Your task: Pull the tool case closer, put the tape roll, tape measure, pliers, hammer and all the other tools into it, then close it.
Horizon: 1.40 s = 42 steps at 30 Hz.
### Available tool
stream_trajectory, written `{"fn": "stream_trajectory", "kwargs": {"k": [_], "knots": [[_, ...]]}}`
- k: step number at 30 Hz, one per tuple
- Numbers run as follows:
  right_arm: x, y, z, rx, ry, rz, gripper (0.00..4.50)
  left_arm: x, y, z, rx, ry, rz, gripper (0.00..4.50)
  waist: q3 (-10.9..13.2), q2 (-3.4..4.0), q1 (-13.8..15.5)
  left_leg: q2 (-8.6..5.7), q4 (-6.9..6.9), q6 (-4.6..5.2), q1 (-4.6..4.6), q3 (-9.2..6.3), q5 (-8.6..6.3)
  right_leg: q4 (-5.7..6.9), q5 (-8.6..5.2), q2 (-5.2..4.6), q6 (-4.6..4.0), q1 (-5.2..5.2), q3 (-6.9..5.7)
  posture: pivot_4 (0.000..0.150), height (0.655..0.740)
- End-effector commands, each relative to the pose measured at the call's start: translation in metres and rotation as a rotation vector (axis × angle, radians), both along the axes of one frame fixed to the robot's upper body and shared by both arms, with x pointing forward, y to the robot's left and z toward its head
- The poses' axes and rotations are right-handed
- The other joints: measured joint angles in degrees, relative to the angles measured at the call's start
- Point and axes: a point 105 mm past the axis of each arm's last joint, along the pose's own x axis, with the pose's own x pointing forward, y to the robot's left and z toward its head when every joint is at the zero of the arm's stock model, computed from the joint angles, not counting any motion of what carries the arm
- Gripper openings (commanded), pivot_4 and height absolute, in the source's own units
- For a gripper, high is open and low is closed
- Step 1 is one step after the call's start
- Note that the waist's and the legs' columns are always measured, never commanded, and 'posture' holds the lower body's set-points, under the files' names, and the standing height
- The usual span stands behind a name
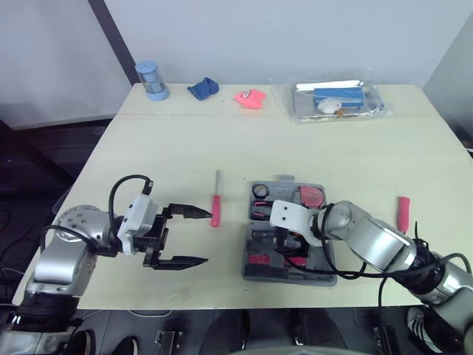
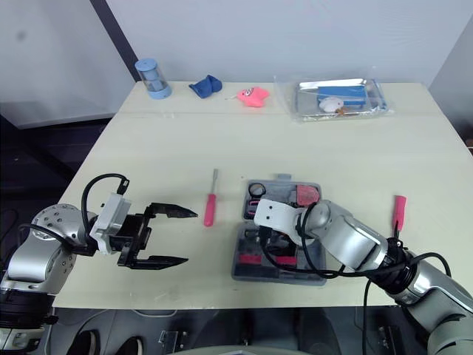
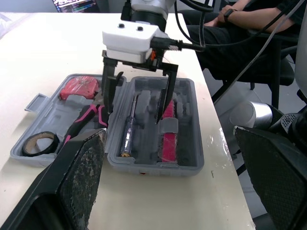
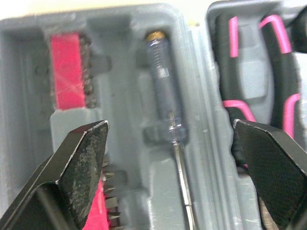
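Observation:
The grey tool case (image 1: 322, 275) lies open near the front edge. Its far half holds a black tape roll (image 1: 260, 191), a red tape measure (image 1: 312, 196) and pink-handled pliers (image 3: 88, 117). In its near half lie a clear-handled screwdriver (image 4: 165, 91) and a red insert (image 3: 165, 143). My right gripper (image 3: 136, 100) hangs open over the near half, nothing between its fingers. My left gripper (image 1: 203, 237) is open above the table left of the case. A red screwdriver (image 1: 216, 201) lies on the table between them. Another red-handled tool (image 1: 403, 213) lies to the case's right.
Along the back edge stand a blue cylinder (image 1: 151, 80), a blue cloth (image 1: 203, 89), a pink toy (image 1: 250, 98) and a clear bag with a blue box (image 1: 336, 100). A seated person (image 3: 240, 28) is beyond the table's front edge.

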Motion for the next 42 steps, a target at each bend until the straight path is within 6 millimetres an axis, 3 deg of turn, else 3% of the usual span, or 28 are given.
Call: {"fn": "stream_trajectory", "kwargs": {"k": [1,2,5,13,28,42], "knots": [[-0.001,0.005,0.021,0.084,-0.06,0.012,4.46,-0.005,-0.002,0.005,0.001,-0.025,-0.035,4.5,0.0,0.0,0.0,0.0,0.0,0.0,0.0,0.0,0.0,0.0,0.0,0.0,0.0,0.0,0.0,0.15,0.74],[-0.001,0.004,0.023,0.112,-0.06,0.004,4.46,-0.005,-0.002,0.005,0.001,-0.025,-0.035,4.5,0.0,0.0,0.0,0.0,0.0,0.0,0.0,-0.01,0.0,-0.01,0.0,0.0,0.0,0.0,0.0,0.15,0.74],[-0.001,-0.002,0.022,0.157,-0.065,-0.008,3.64,-0.005,-0.002,0.004,-0.001,-0.024,-0.033,4.5,0.0,0.0,0.1,0.0,0.0,0.0,-0.01,-0.01,0.0,-0.01,0.0,0.0,0.0,0.0,-0.01,0.15,0.74],[0.004,-0.008,0.01,0.301,-0.063,-0.007,0.03,-0.004,-0.004,0.005,-0.01,-0.026,-0.03,4.5,0.0,-0.01,0.0,0.0,0.0,0.0,0.01,0.02,0.0,0.01,0.0,0.01,0.0,0.0,0.0,0.15,0.74],[0.004,-0.014,-0.023,0.3,-0.017,0.012,0.03,-0.002,-0.003,0.008,-0.01,-0.029,-0.023,4.5,0.0,-0.01,0.1,0.0,0.0,0.0,0.03,0.04,0.0,0.02,0.0,0.02,0.0,0.01,0.02,0.15,0.74],[-0.008,-0.041,-0.095,0.104,0.068,0.023,0.03,-0.002,-0.001,0.009,-0.011,-0.028,-0.018,4.5,-0.3,-0.29,0.1,0.02,0.0,0.16,0.46,0.05,-0.09,0.01,0.0,0.04,0.0,0.4,0.04,0.15,0.74]]}}
